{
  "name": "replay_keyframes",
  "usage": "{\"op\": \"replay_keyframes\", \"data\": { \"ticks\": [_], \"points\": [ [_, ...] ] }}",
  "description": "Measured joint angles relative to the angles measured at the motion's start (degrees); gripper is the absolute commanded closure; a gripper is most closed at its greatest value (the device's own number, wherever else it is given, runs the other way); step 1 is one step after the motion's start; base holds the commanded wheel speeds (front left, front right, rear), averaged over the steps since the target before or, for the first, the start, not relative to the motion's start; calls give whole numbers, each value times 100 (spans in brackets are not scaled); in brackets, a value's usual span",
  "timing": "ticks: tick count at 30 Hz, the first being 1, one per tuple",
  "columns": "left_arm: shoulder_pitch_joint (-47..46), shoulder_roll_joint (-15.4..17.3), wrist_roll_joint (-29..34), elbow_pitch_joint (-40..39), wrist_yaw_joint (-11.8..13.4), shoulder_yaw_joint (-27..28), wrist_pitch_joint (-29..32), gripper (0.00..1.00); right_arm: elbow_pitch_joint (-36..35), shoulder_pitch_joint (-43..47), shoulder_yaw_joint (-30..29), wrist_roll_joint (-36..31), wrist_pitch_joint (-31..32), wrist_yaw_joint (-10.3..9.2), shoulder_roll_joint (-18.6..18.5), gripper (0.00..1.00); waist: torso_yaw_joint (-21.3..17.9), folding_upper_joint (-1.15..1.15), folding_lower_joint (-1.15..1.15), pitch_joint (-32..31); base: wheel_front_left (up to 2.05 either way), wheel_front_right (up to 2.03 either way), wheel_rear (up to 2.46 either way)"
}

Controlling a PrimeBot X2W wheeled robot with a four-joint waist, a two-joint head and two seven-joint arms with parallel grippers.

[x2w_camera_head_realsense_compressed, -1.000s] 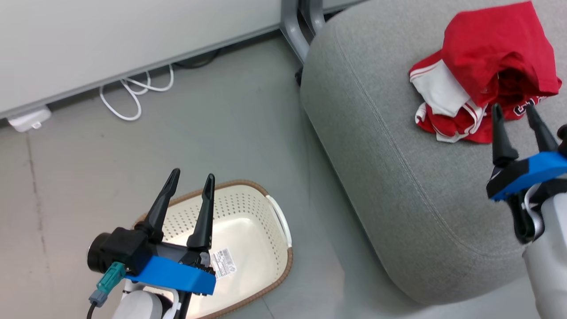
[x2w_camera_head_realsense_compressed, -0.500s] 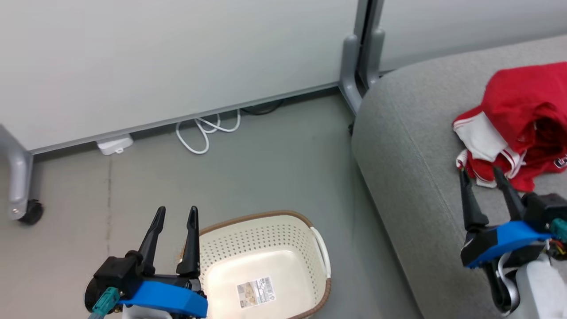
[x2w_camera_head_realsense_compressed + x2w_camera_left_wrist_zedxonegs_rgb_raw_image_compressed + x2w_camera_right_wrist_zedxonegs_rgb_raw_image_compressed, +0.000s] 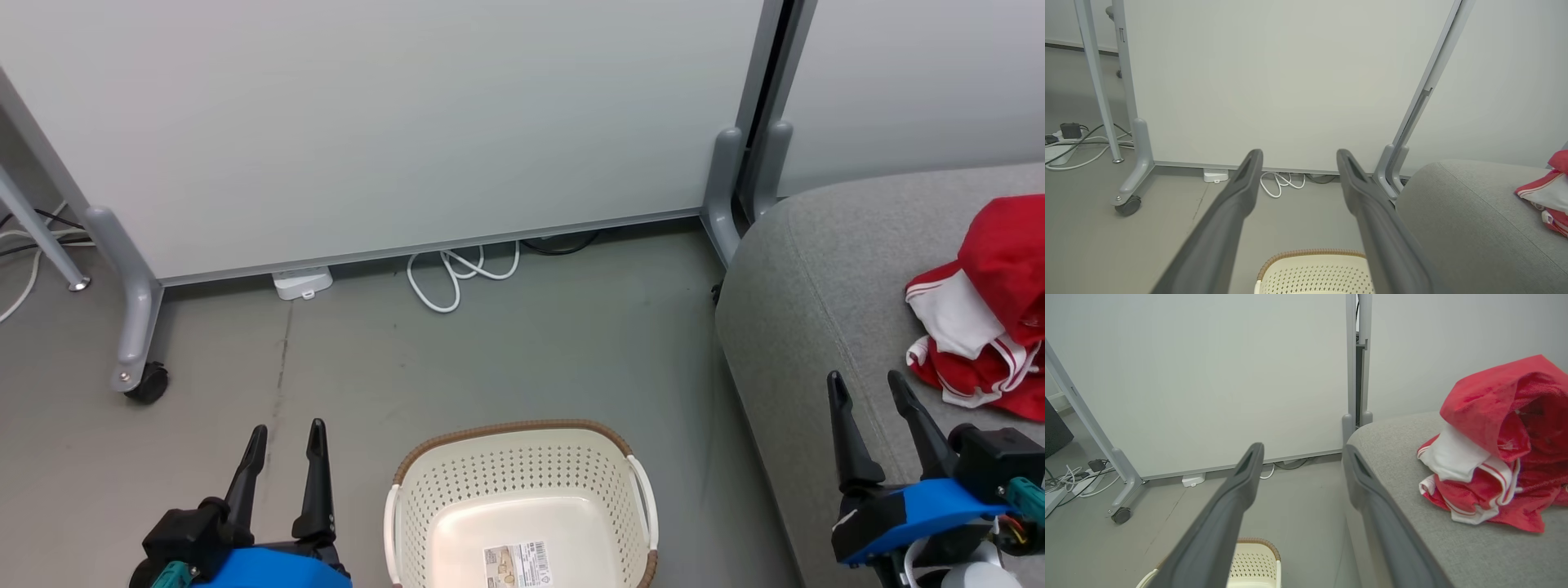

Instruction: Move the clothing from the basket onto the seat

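The red clothing [image 3: 992, 318] with white stripes lies in a heap on the grey seat [image 3: 808, 327] at the right; the same clothing [image 3: 1498, 457] fills the right side of the right wrist view, and a bit of clothing [image 3: 1547, 192] peeks in at the left wrist view's edge. The cream basket [image 3: 522, 506] with a brown rim stands on the floor at bottom centre, holding just a label. My left gripper [image 3: 282, 437] is open, left of the basket. My right gripper [image 3: 869, 388] is open over the seat's front, short of the clothing.
A white partition panel [image 3: 392, 122] on grey wheeled legs [image 3: 135, 327] stands behind the basket. White cables [image 3: 457, 273] and a small white box [image 3: 302, 283] lie at its foot. Grey floor lies between basket and panel.
The head camera has swung up and left, so the seat and clothing sit further right and the basket lower. Both grippers have risen a little, still open.
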Motion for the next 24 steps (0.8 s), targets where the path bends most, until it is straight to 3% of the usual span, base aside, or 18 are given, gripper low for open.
{"op": "replay_keyframes", "data": {
  "ticks": [24],
  "points": [
    [113,9,0,238,0,176,0,0,-151,345,207,138,163,0,115,0,131,0,1,-82,0,0,0]
  ]
}}
